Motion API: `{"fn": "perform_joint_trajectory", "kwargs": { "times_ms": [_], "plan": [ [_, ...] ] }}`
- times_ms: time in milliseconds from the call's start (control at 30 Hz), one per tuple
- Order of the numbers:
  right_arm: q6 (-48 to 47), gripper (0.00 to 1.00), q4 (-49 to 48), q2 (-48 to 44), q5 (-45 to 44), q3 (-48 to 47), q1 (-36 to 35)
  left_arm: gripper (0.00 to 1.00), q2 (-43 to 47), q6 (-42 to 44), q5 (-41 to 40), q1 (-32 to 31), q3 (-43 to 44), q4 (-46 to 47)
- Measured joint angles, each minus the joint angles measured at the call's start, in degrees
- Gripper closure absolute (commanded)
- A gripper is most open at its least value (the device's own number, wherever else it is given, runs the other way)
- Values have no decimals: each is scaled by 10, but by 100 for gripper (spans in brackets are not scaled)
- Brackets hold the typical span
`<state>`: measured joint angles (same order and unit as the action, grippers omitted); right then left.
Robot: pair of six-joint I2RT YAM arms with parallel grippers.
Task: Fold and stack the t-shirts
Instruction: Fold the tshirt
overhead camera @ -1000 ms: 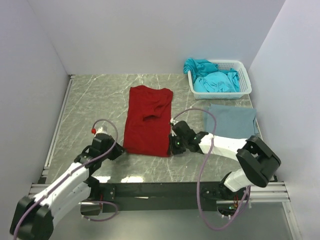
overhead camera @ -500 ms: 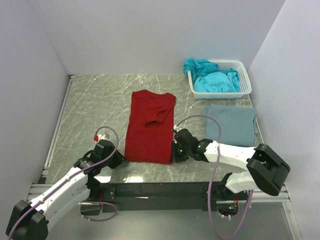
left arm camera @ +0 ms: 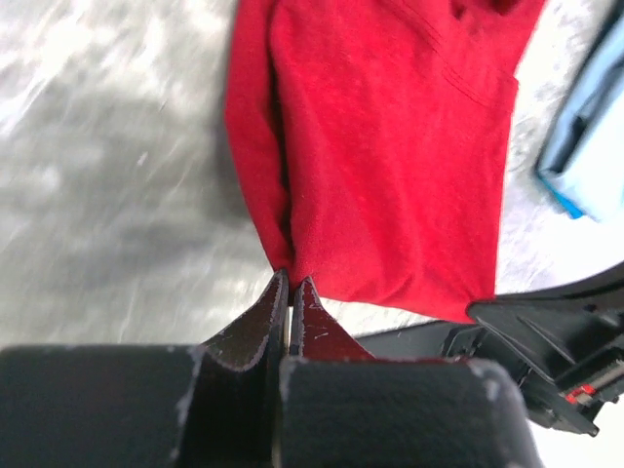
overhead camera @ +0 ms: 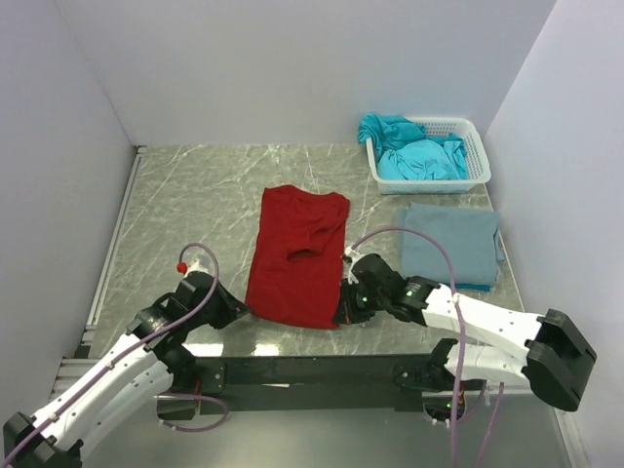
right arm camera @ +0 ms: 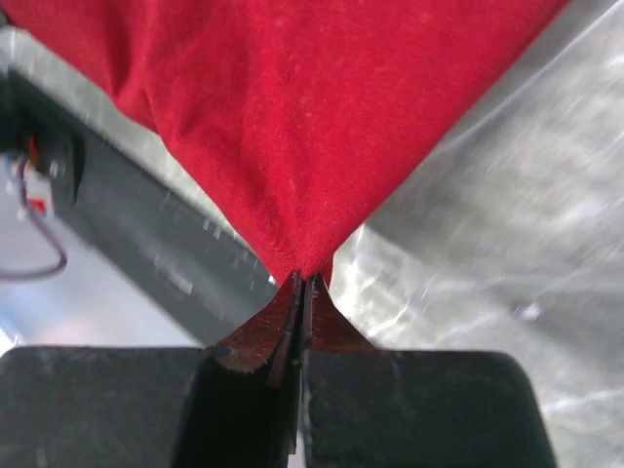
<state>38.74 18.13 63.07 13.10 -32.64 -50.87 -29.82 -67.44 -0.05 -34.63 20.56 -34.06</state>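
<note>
Left wrist view, nearest in: the left hand (left arm camera: pixel 292 283) is pinched tight on the near left corner of the dark red t-shirt (left arm camera: pixel 390 146), with the cloth running away from the fingertips across the worktop (left arm camera: pixel 107 195). From the right wrist, the right hand (right arm camera: pixel 305 283) is likewise clamped on the near right corner, and the fabric is pulled into a taut point where it enters the jaws.

From above, both hands sit close to the near edge of the worktop with the shirt's hem stretched between them. Compared with a second ago, the two hands have drawn back toward the arm bases and the whole shirt has slid with them. Its far end with the collar now lies nearer than it did, and the hem is almost at the worktop's edge. The body looks flatter and straighter, though a crease or tucked sleeve remains near the collar.

My reading is that this drag smooths the shirt ahead of a fold. The fold itself is not yet made.

Further back on the right, the grey-blue t-shirt (overhead camera: pixel 450 244) lies folded flat, well apart from the red one. Beyond it, in the far right corner, the white basket (overhead camera: pixel 480 146) holds the crumpled turquoise t-shirts (overhead camera: pixel 419 156), so most of the work appears to remain.
</note>
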Motion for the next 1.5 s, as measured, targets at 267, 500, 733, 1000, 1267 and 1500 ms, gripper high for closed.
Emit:
{"fn": "perform_joint_trajectory", "kwargs": {
  "times_ms": [267, 500, 733, 1000, 1267, 1500],
  "plan": [
    [-10, 100, 81, -49, 46, -17, -6, 99, 26, -26, -19, -25, 85, -106],
    [-52, 100, 133, -44, 33, -90, 50, 99, -72, 14, -74, -26, 162, -75],
    [-100, 100, 139, 1, 9, -153, 116, 99, -165, 71, -141, -26, 221, 1],
    [-132, 100, 135, 63, -13, -218, 162, 100, -304, 134, -205, -25, 305, 62],
    [-147, 100, 119, 103, -21, -259, 198, 99, -371, 172, -226, -5, 343, 114],
    [-160, 100, 97, 148, -9, -306, 231, 99, -428, 194, -187, 55, 379, 162]
  ]
}}
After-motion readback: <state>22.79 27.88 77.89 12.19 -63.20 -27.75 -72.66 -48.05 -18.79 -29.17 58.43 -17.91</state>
